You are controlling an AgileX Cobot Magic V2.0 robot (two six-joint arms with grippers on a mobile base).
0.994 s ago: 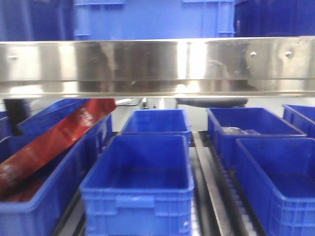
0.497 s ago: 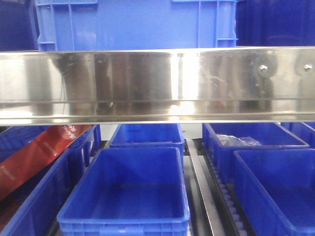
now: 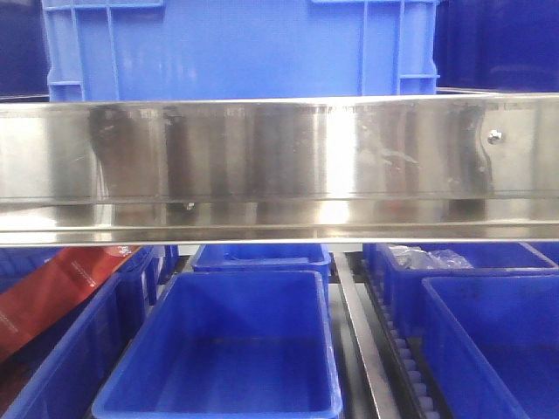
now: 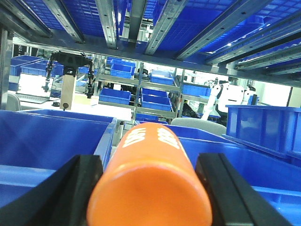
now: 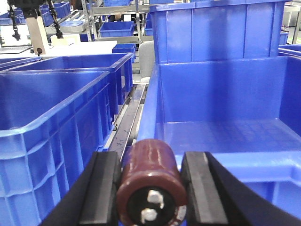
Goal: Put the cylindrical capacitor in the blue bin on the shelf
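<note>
The cylindrical capacitor (image 5: 151, 181) is a dark maroon cylinder with two silver terminals on its near end. My right gripper (image 5: 150, 159) is shut on it, a black finger on each side. It hangs over the near rim of a blue bin (image 5: 221, 117), beside a roller track (image 5: 129, 120). My left gripper (image 4: 149, 162) is shut on a larger orange cylinder (image 4: 150, 183) with white print, above blue bins (image 4: 51, 136). The shelf shows its shiny steel front rail (image 3: 279, 166) in the front view, with an open blue bin (image 3: 218, 349) below it. Neither gripper appears in the front view.
A large blue crate (image 3: 236, 48) stands on the level above the rail. A red package (image 3: 52, 292) leans in the left bin. A clear bag (image 3: 428, 257) lies in a back right bin. Roller tracks (image 3: 362, 340) run between bays. A tall blue crate (image 5: 216, 28) stands behind the right bin.
In the front view the steel rail has dropped lower in the frame and grown larger, showing more of the upper crate. The lower bins and red package have shifted down and left.
</note>
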